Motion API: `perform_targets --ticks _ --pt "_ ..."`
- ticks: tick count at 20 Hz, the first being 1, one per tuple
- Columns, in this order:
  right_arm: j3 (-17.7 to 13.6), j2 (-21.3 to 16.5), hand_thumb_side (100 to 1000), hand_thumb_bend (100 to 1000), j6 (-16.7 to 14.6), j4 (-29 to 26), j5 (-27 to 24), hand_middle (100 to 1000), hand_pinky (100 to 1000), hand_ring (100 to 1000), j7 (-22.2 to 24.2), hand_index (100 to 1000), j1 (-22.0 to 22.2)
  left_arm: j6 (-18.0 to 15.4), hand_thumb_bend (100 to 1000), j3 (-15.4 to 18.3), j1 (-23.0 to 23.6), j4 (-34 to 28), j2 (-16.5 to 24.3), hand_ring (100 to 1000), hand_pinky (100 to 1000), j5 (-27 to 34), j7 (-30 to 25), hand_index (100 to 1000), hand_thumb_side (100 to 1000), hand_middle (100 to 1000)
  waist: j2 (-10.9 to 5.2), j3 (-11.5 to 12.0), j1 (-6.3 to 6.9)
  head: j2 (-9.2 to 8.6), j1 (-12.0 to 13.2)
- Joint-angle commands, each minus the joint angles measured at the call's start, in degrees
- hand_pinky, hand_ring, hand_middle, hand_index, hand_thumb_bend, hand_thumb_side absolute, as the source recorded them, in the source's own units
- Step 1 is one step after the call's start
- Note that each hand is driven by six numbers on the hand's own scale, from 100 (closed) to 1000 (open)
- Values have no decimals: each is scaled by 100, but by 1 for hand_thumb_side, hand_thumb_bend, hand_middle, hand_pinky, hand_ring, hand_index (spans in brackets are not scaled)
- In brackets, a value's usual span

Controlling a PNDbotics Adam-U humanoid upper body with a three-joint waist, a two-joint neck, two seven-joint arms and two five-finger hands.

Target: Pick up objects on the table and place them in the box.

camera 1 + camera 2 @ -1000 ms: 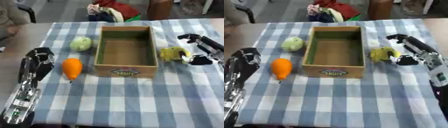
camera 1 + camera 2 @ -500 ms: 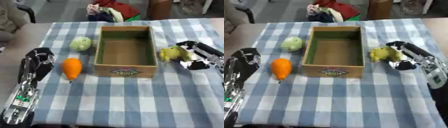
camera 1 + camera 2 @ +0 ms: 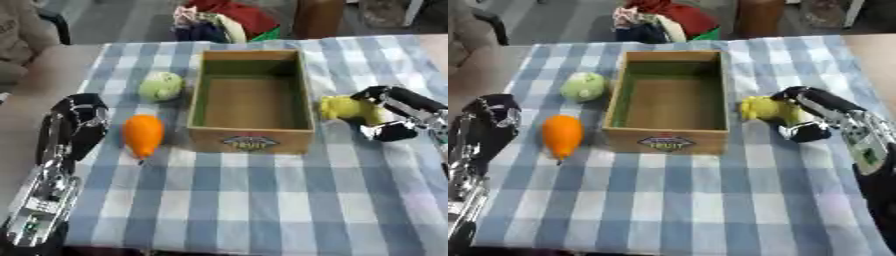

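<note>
You have three things outside the one box (image 3: 252, 142) — a green ball (image 3: 161, 86), an orange piece (image 3: 143, 134), a yellow toy (image 3: 348, 109). Your right hand (image 3: 814, 114) curls around the yellow toy; your left hand (image 3: 77, 120) rests with relaxed fingers, holding nothing. The box label reads "FRUIT".

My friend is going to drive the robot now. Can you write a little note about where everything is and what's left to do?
Right hand: fingers curling round the yellow toy, which sits on the table right of the box; not lifted yet.
Left hand: idle at the left edge, holding nothing, fingers look relaxed.
Orange fruit and green ball: on the cloth left of the box.
Done: nothing is in the box.
Left: yellow toy, orange fruit and green ball all need to go in.
</note>
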Motion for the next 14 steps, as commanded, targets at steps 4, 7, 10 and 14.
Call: perform_targets --ticks 4,7,10,14 --pt "-75 -65 213 100 179 -3 228 416 701 751 -384 618 -73 -5 100 12 -41 -92 54 620 764 -21 -9 672 206 630 -78 7 -12 18 -3" --pt "-98 -63 197 100 282 -20 217 315 653 719 -705 508 -93 -5 100 9 -40 -90 53 620 764 -20 -13 672 206 630 -79 8 -11 18 -7" --pt "-84 -62 196 100 342 -11 208 308 649 716 -935 501 -102 -6 100 9 -40 -90 53 620 764 -20 -15 672 206 630 -78 9 -12 17 -11" --pt "-128 -89 193 100 387 -184 -21 227 608 688 -1208 425 -180 -5 100 16 -37 -91 55 620 764 -20 -8 672 206 630 -84 7 -19 2 2"
